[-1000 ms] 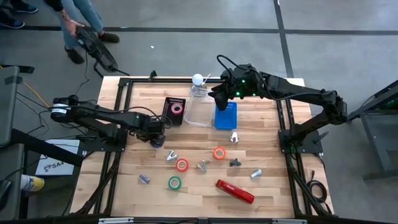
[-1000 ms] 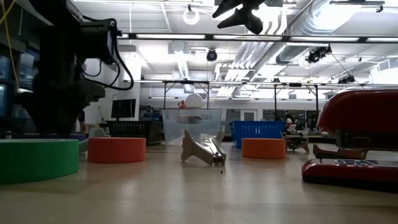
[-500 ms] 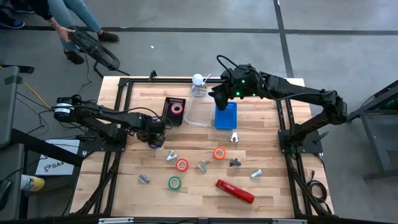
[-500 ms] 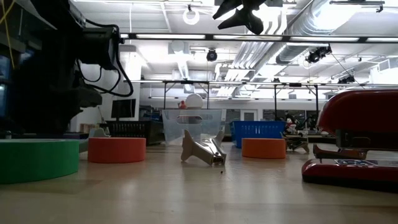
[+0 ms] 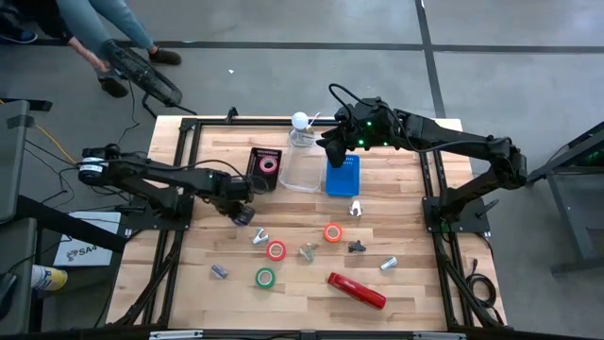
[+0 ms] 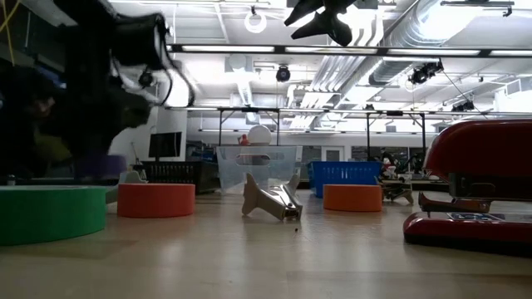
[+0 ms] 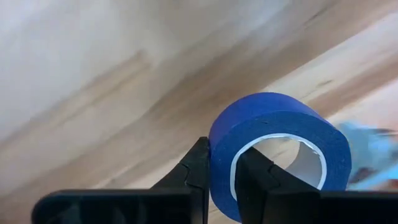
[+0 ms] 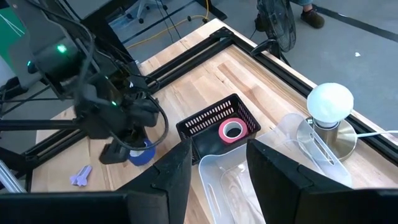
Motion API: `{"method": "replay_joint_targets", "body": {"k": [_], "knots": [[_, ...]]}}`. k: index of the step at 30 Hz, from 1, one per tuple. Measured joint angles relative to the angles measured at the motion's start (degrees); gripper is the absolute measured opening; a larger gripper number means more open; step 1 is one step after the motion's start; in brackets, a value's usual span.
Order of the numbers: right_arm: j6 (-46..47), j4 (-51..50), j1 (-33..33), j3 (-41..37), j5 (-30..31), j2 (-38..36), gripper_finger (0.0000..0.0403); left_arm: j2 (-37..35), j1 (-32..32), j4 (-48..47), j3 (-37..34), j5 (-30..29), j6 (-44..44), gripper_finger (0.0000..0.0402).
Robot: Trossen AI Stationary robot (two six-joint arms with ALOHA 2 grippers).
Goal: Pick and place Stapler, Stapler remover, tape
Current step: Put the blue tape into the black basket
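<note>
My left gripper (image 5: 243, 216) is shut on a blue-purple tape roll (image 7: 280, 130) over the table's left half, in front of the black basket (image 5: 265, 169), which holds a pink roll (image 5: 269, 164). The roll also shows in the right wrist view as the blue roll (image 8: 144, 155). The red stapler (image 5: 357, 290) lies flat near the front edge. An orange roll (image 5: 332, 232), a red roll (image 5: 276, 250) and a green roll (image 5: 265, 278) lie flat mid-table among several staple removers (image 5: 307, 251). My right gripper (image 5: 330, 146) hangs open high over the far containers. My left gripper pinches the roll's wall (image 7: 221, 155). One finger (image 7: 252, 177) is inside the pale core and the other (image 7: 196, 171) is on the blue outer face. The fingers come steeply from above. The roll hangs at their tips, just clear of the wood.
A clear tray (image 5: 302, 168), a blue basket (image 5: 343, 175) and a white-bulbed lamp (image 5: 301, 128) stand at the far middle. The black frame rails (image 5: 179, 170) run along both table sides. A person with a dark tool (image 5: 142, 71) stands beyond the far left corner.
My left gripper has risen a little from the table and rolled its wrist somewhat, bringing the blue-purple roll up with it. My right arm has kept still. The person beyond the far left corner has shifted.
</note>
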Motion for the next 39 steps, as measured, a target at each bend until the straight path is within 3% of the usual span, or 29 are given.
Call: {"method": "replay_joint_targets", "body": {"k": [14,24,32,39], "knots": [[-0.25,-0.09,-0.02,0.0,-0.2,0.0,0.0146,-3.58,0.01,0.3,17.38,-14.22,18.83,0.0038],[-0.42,0.2,0.0,-0.02,-1.35,0.0,0.0145,-3.47,0.05,10.19,22.22,-23.61,29.43,0.0038],[-6.9,4.25,2.07,-0.02,-10.25,0.0,0.0145,-3.47,0.05,25.82,22.68,-24.96,44.43,0.0038],[-14.36,4.81,5.99,-0.02,-10.59,0.0,0.0146,-3.89,0.05,32.04,22.68,-24.46,49.85,0.0038]]}}
